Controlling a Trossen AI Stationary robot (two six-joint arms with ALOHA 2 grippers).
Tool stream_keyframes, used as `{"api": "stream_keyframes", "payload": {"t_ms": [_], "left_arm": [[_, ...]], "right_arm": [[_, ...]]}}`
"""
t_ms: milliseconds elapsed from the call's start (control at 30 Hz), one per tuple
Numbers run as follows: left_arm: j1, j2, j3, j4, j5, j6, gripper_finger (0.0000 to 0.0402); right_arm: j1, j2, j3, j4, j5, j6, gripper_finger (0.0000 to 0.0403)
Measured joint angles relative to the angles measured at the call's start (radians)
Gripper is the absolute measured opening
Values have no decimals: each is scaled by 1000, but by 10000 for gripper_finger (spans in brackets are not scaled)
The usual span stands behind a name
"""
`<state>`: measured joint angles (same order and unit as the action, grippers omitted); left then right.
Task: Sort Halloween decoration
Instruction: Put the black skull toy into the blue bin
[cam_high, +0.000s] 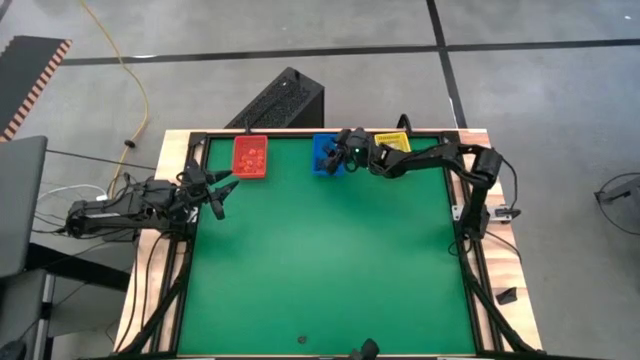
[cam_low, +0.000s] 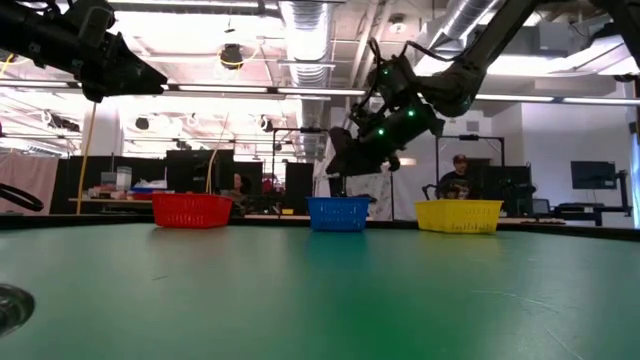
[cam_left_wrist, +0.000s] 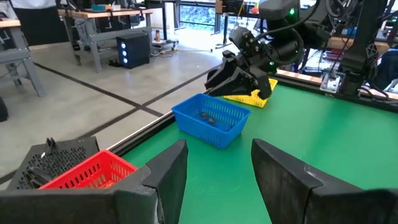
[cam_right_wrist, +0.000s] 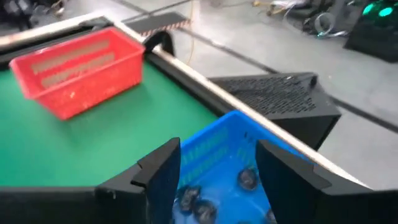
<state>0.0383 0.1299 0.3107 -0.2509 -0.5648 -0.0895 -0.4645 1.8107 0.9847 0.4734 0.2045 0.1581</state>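
Halloween decoration sorting plays out along the far edge of your green table (cam_high: 330, 270), where the red bin (cam_high: 251, 157), blue bin (cam_high: 325, 155) and yellow bin (cam_high: 392, 143) sit in a row. Your left gripper (cam_high: 218, 190) waits near the red one, fingers apart. Hold your right gripper (cam_right_wrist: 214, 163) centred over the blue bin, jaws spread and empty, so the dark trinkets (cam_right_wrist: 247, 178) lie inside it.

A green-topped table (cam_high: 320, 250) with a black frame and wooden edges carried three small plastic bins along its far edge: a red bin (cam_high: 251, 157) to the left, a blue bin (cam_high: 325, 155) in the middle, and a yellow bin (cam_high: 392, 142) just beside it.
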Motion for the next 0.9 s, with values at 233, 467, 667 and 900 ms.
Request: {"api": "stream_keyframes", "payload": {"t_ms": [233, 467, 667, 900], "left_arm": [[0, 0, 0, 2, 0, -9, 169], [0, 0, 0, 2, 1, -26, 169], [0, 0, 0, 2, 3, -38, 169], [0, 0, 0, 2, 3, -58, 169]], "right_arm": [[87, -52, 27, 0, -160, -52, 231], [249, -159, 28, -7, -223, -104, 227], [396, -250, 28, -88, -229, -105, 227], [553, -252, 28, -102, -204, -105, 227]]}}
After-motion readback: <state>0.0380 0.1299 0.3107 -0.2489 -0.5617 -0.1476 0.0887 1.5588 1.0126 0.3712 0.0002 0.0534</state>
